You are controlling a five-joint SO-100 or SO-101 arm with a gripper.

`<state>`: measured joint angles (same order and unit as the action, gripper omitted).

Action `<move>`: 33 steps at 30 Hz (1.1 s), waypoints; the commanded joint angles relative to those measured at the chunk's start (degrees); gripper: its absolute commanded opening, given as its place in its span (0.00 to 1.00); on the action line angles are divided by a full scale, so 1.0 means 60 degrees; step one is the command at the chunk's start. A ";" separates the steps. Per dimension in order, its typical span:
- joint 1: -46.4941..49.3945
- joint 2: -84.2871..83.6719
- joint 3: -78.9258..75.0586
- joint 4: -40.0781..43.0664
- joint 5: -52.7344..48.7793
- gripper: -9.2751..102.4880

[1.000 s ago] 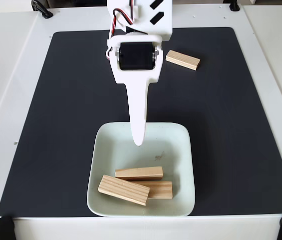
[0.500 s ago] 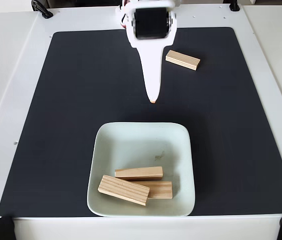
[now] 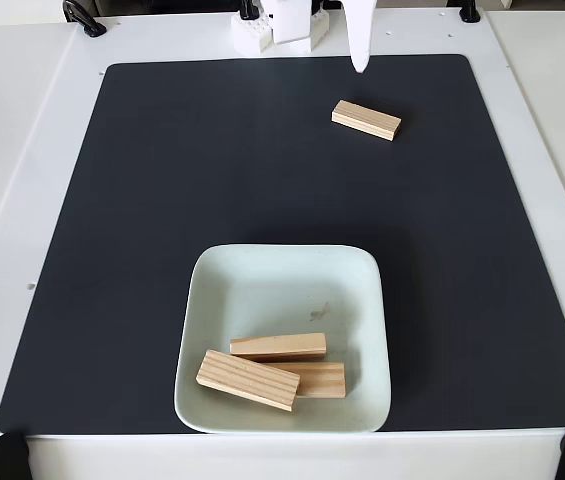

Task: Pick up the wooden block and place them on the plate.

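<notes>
In the fixed view a pale mint-white square plate (image 3: 282, 285) sits near the front of a black mat. Three wooden blocks lie in its front half: one (image 3: 278, 346) on top, one (image 3: 248, 379) at the front left, one (image 3: 324, 380) partly under them. A further wooden block (image 3: 366, 120) lies flat on the mat at the back right. My white gripper (image 3: 359, 62) hangs at the top edge, its tip just behind and left of that loose block. Just one finger shows, with nothing in it.
The black mat (image 3: 162, 220) covers most of the white table (image 3: 22, 150). The arm's white base (image 3: 277, 30) stands at the back edge. Black clamps sit at the front corners (image 3: 7, 455) and back corners.
The gripper has drawn back from above the plate's rear rim to the far edge of the mat. The blocks and plate have not moved.
</notes>
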<state>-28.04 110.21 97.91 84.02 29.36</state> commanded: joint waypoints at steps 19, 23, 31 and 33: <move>-0.1436 -0.0835 0.2930 -0.2095 0.2666 0.09; -0.1494 -0.0879 0.3179 -0.2139 0.3032 0.22; -0.2065 -0.0908 0.3530 -0.2168 0.3428 0.34; -0.2080 -0.0952 0.3604 -0.2168 0.3633 0.33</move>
<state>-39.99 104.50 119.18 71.37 50.01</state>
